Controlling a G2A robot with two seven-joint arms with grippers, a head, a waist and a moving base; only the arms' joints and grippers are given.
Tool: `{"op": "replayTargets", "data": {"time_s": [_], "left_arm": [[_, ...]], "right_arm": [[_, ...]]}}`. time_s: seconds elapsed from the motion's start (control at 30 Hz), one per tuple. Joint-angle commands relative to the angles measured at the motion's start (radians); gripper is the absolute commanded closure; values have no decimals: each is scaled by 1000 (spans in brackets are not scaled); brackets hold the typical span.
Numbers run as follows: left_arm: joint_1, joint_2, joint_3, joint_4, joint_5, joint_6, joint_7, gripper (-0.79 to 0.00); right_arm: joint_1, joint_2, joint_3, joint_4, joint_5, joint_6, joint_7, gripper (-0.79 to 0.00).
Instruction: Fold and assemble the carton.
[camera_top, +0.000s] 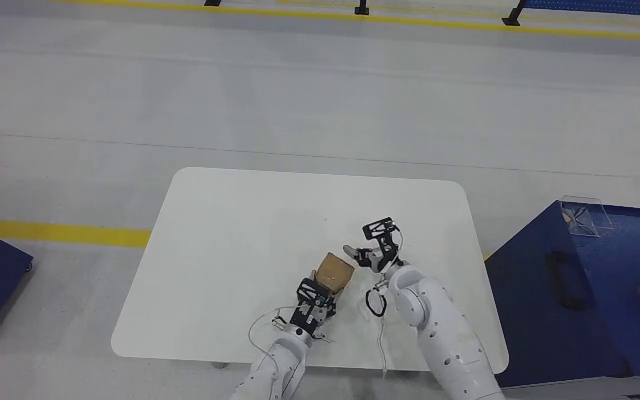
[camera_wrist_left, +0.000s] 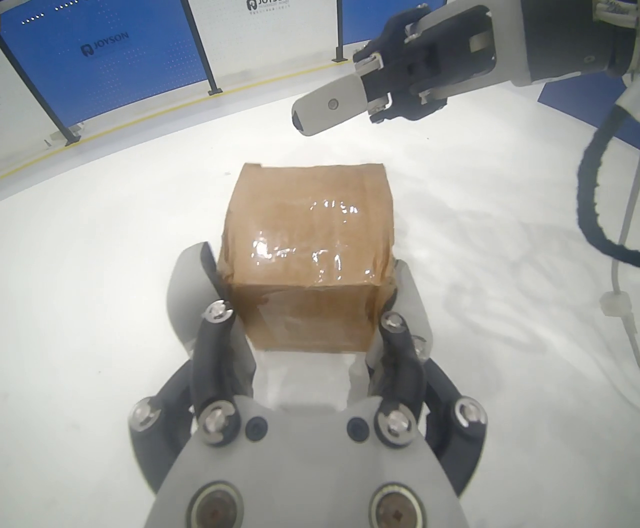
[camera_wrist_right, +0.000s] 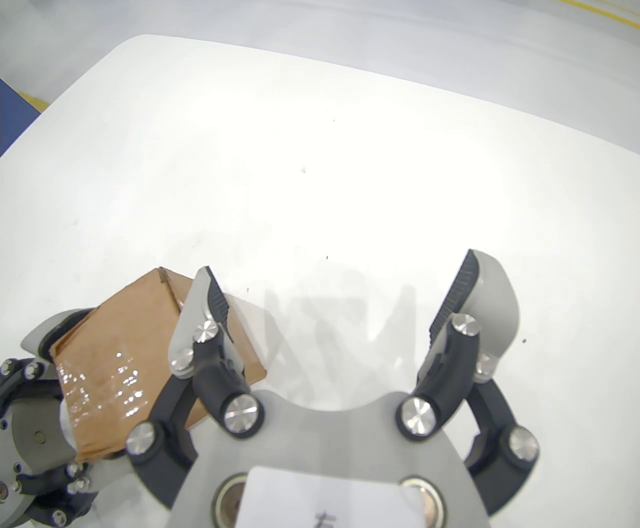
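The right gripper (camera_wrist_right: 340, 265) hung above the white counter (camera_wrist_right: 320, 150), its two grey fingers (camera_wrist_right: 492, 290) with ribbed black pads spread wide apart. Just beside one finger, and partly hidden behind it, a brown carton (camera_wrist_right: 120, 340) sat closed, with glossy tape across its upper face. The left gripper (camera_wrist_right: 70, 400) was closing on the carton at its other end, a grey finger against its side. Grey floor (camera_wrist_right: 450, 40) lay beyond the counter's rounded edge.

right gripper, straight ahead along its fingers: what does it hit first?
Likely the bare table; nothing lies ahead of the open right gripper. The carton sits off to one side, outside that line. Depth unclear.
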Motion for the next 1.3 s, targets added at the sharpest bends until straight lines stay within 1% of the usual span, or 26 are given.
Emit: {"op": "replayTargets", "data": {"time_s": [0.0,0.03,0.1,0.17,0.27,0.33,0.4,0.47,0.5,0.53,0.57,0.6,0.7,0.77,0.83,0.9,0.93,0.97,1.03,1.1,1.13,1.17,1.2,1.23,1.27], "left_arm": [[5,0,0,-8,-12,-5,-8,-31],[9,0,0,-17,-19,-7,-5,0],[18,0,-3,-36,-32,-12,7,0],[31,0,-10,-63,-74,-32,17,0],[66,-6,-32,-137,-243,-98,0,0],[90,-11,-50,-193,-382,-139,-51,0],[113,-18,-67,-243,-530,-143,-121,0],[131,-25,-79,-284,-703,-156,-253,0],[133,-27,-93,-308,-779,-142,-311,0],[135,-27,-102,-327,-828,-133,-352,-52],[138,-27,-112,-337,-872,-117,-396,-720],[137,-26,-124,-347,-901,-88,-431,-785],[148,-27,-135,-383,-987,-7,-523,-785],[156,-25,-155,-415,-1032,46,-567,-785],[170,-21,-173,-457,-1029,80,-550,-785],[201,-20,-193,-509,-1051,109,-509,-785],[222,-20,-211,-544,-1073,116,-467,-785],[242,-19,-222,-577,-1061,129,-397,-785],[280,-19,-206,-632,-998,75,-252,-785],[299,-13,-172,-633,-851,-4,-158,-785],[298,-8,-155,-623,-747,-40,-99,-677],[293,-3,-132,-597,-611,-70,-40,-175],[287,3,-102,-562,-476,-102,7,0],[276,7,-83,-530,-372,-115,44,0],[262,10,-72,-494,-270,-81,76,0]], "right_arm": [[-2,1,6,-3,5,2,1,-785],[-4,3,12,-8,10,5,1,-785],[-12,5,28,-22,21,17,-5,-785],[-30,8,61,-48,69,31,-30,-785],[-58,11,130,-87,201,42,-47,-785],[-77,16,168,-110,266,23,-41,-785],[-93,20,188,-128,293,2,-29,-785],[-102,24,192,-138,296,-13,-13,-785],[-105,24,189,-139,293,-15,-3,-785],[-105,25,181,-138,287,-17,7,-785],[-104,25,170,-135,277,-20,19,-785],[-102,25,158,-134,259,-22,26,-785],[-102,25,154,-133,252,-21,27,-785],[-102,25,154,-133,252,-21,27,-785],[-102,25,154,-133,252,-21,27,-785],[-102,25,154,-133,252,-21,27,-785],[-102,25,154,-133,252,-21,27,-785],[-102,25,154,-133,252,-21,27,-785],[-102,25,154,-133,252,-21,27,-785],[-102,25,154,-133,252,-21,27,-785],[-102,25,154,-133,252,-21,27,-785],[-102,25,154,-133,252,-21,27,-785],[-102,25,154,-133,252,-21,27,-785],[-102,25,154,-133,252,-21,27,-785],[-102,25,154,-133,252,-21,27,-785]]}}
